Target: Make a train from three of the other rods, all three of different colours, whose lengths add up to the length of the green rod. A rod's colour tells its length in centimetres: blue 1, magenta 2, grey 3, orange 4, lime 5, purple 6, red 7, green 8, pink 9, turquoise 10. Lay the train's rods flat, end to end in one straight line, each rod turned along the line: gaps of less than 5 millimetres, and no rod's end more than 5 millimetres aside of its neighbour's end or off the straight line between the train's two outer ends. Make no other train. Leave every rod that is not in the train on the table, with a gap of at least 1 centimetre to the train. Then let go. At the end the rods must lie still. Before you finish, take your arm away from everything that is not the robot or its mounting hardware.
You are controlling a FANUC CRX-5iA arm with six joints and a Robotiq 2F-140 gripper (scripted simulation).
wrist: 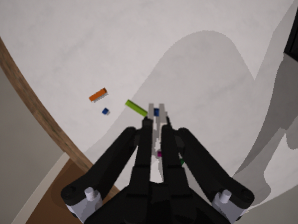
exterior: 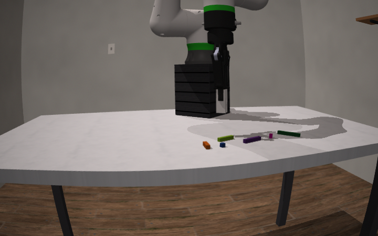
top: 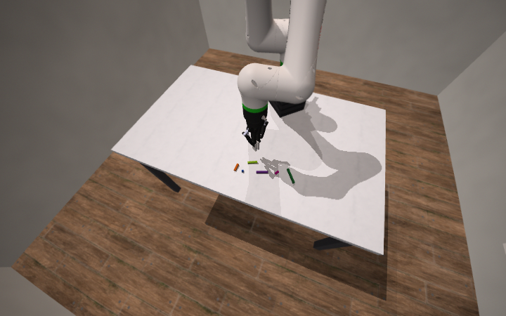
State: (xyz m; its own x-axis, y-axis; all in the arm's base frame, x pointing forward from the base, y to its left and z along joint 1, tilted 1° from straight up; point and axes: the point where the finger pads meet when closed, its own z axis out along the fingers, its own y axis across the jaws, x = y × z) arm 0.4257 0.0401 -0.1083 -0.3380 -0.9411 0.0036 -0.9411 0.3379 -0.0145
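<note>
My gripper (top: pixel 256 146) hangs well above the table, behind the lime rod (top: pixel 252 162). In the wrist view its fingers are shut on a small blue rod (wrist: pixel 156 113) at the tips. On the table lie an orange rod (exterior: pixel 206 145), another small blue rod (exterior: pixel 222 144), the lime rod (exterior: pixel 225 138), a purple rod (exterior: pixel 252 139), a short magenta rod (exterior: pixel 270 135) and the green rod (exterior: pixel 289 133). They lie apart from each other in a loose row near the front edge. The purple and magenta rods lie close together.
The black robot base (exterior: pixel 195 90) stands behind the rods. The table's front edge (top: pixel 209 187) runs close to the row of rods. The arm's shadow covers the magenta and green rods.
</note>
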